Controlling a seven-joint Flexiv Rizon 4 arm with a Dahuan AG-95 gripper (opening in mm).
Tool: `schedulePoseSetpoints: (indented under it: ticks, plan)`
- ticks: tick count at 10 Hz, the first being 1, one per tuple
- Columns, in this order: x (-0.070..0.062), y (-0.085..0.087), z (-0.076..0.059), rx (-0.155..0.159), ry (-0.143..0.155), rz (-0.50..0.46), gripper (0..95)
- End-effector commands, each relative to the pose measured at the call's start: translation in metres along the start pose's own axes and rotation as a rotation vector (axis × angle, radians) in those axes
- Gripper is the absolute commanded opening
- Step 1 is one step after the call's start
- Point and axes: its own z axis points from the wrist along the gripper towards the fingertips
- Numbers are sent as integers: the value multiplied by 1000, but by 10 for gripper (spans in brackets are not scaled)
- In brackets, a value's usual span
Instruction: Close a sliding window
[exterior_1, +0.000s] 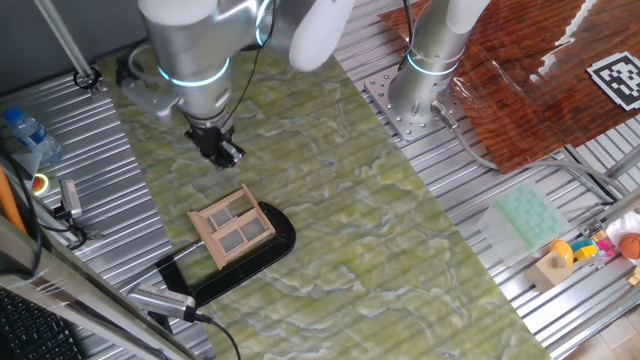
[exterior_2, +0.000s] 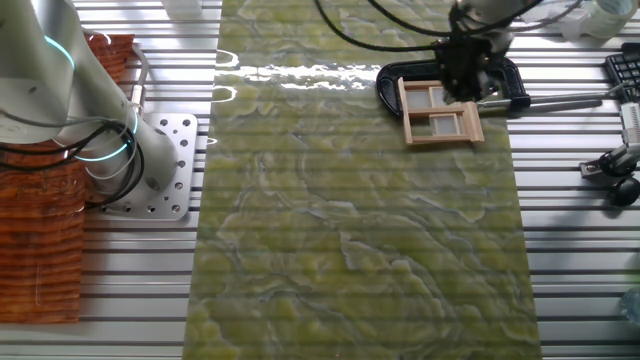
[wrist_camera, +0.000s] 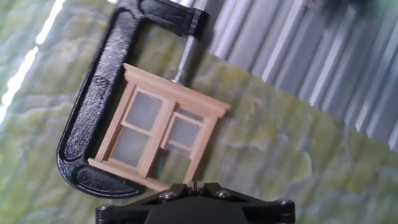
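Just one sliding window (exterior_1: 233, 226) in one black clamp (wrist_camera: 81, 118); one end effector (exterior_1: 222, 151), grip state unclear.

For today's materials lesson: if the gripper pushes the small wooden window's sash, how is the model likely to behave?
The sliding window looks like thin wood, so probably light and stiff, though its slim bars may be fragile. The black clamp around it should probably keep the frame from sliding.

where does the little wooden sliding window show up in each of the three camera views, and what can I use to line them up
One fixed view: the sliding window lies lower left of centre, below the gripper.
The other fixed view: sliding window near the top right, partly behind the gripper.
Hand view: sliding window left of centre, tilted.
Shared landmark: the black C-clamp curving around the window.
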Motion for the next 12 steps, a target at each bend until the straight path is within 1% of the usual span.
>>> schedulePoseSetpoints:
  ticks: [1,2,3,4,5,6,7,8,9,10,12]
  plan:
    - [-27,0,2,12,8,-166,0]
    - [-32,1,2,12,8,-210,0]
    - [-46,1,4,10,6,-294,0]
    - [-54,2,8,11,7,-317,0]
    - [-59,3,18,9,7,-327,0]
    - [-60,3,26,13,5,-348,0]
    - [-61,2,29,20,-1,-370,0]
    - [-62,2,36,60,-26,-410,0]
    - [-62,1,39,98,-38,-419,0]
    - [-61,1,44,100,-27,-450,0]
    - [-59,1,57,88,-21,-492,0]
